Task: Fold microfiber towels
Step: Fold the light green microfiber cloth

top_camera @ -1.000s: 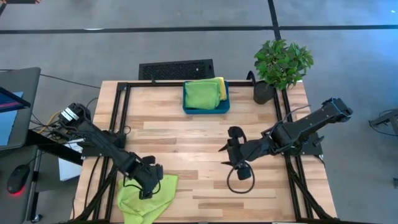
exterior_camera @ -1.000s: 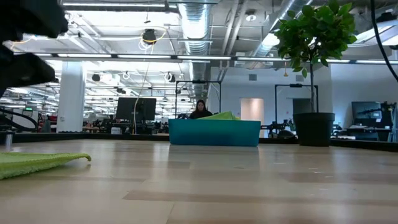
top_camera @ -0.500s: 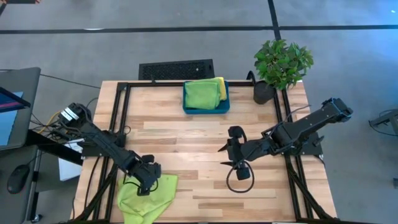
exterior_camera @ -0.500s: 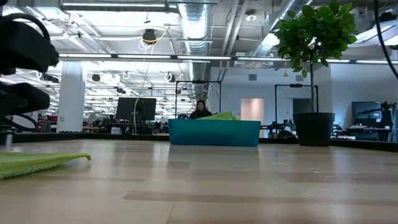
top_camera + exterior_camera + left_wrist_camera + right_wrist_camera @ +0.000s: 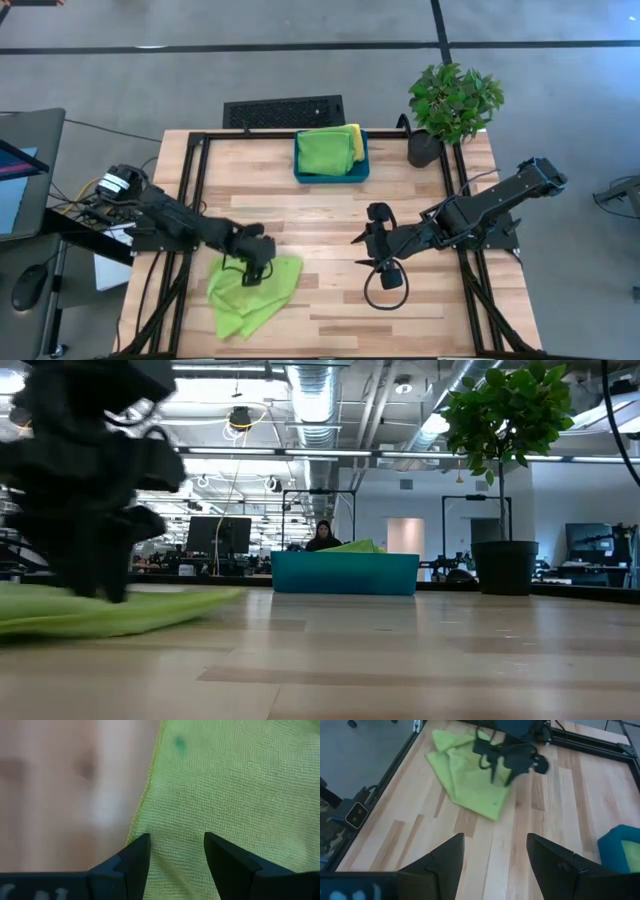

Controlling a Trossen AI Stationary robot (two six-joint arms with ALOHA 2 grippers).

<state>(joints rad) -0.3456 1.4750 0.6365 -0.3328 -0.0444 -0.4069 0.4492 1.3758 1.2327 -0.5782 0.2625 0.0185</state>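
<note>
A lime green towel lies crumpled and partly doubled over on the table near its front left, and the left hand sits over the cloth's upper edge. In the left wrist view its fingers stand a narrow gap apart with nothing but flat green cloth between them, so it looks parted and holding nothing, pressing or hovering at the hem. The step in hand appears to be spreading this towel flat before a fold. To do it well, the hand should take one corner only, pinching a single layer, and draw it outward low over the wood so the bunched folds unroll instead of dragging the whole cloth along. The right hand waits mid-table, well apart from the towel, its fingers set wide and empty. Folded green and yellow towels rest in the teal bin at the far edge, beside the potted plant. Whether the left fingertips actually touch the cloth cannot be told; the low view blurs that arm, and the towel's underside layers are hidden.
</note>
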